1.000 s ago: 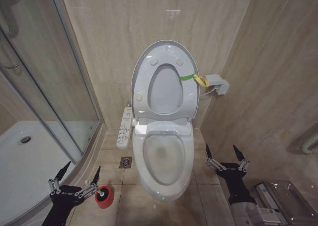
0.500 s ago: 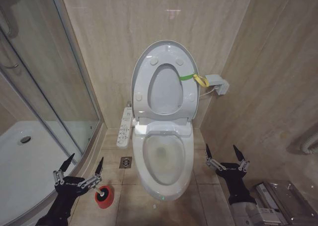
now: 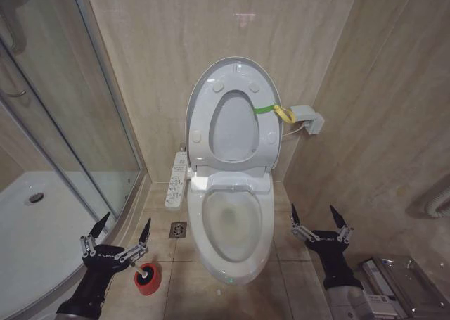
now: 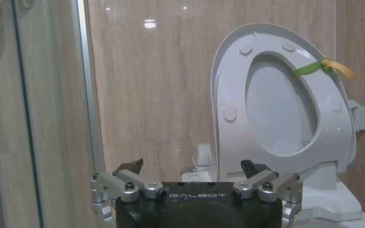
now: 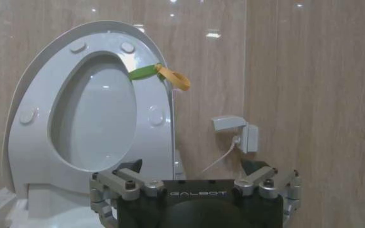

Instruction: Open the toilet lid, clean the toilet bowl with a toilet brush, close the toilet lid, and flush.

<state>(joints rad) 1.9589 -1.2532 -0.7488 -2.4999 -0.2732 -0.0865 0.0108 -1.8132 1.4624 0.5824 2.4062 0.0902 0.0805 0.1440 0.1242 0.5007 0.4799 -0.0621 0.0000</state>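
The toilet lid (image 3: 235,126) stands raised against the back wall with the ring seat up against it, and a yellow-green strap (image 3: 275,112) hangs from its right edge. Below lies the open toilet bowl (image 3: 232,221). At the lower left, the toilet brush (image 3: 143,268) shows as a white handle tip in a red holder cup (image 3: 148,278); its bristle head is hidden. My left gripper (image 3: 119,233) hovers open just behind and left of the cup. My right gripper (image 3: 321,218) hangs open to the right of the bowl. Both wrist views face the lid (image 4: 277,109) (image 5: 97,114) past open fingers.
A glass shower screen (image 3: 63,123) and a white shower tray (image 3: 35,221) close off the left. A button panel (image 3: 177,179) and a floor drain (image 3: 178,229) lie left of the bowl. A wall box (image 3: 307,117) sits on the right wall, and a silver unit (image 3: 394,285) stands at the lower right.
My left gripper has moved slightly up and to the right. The right gripper and the toilet have not moved.
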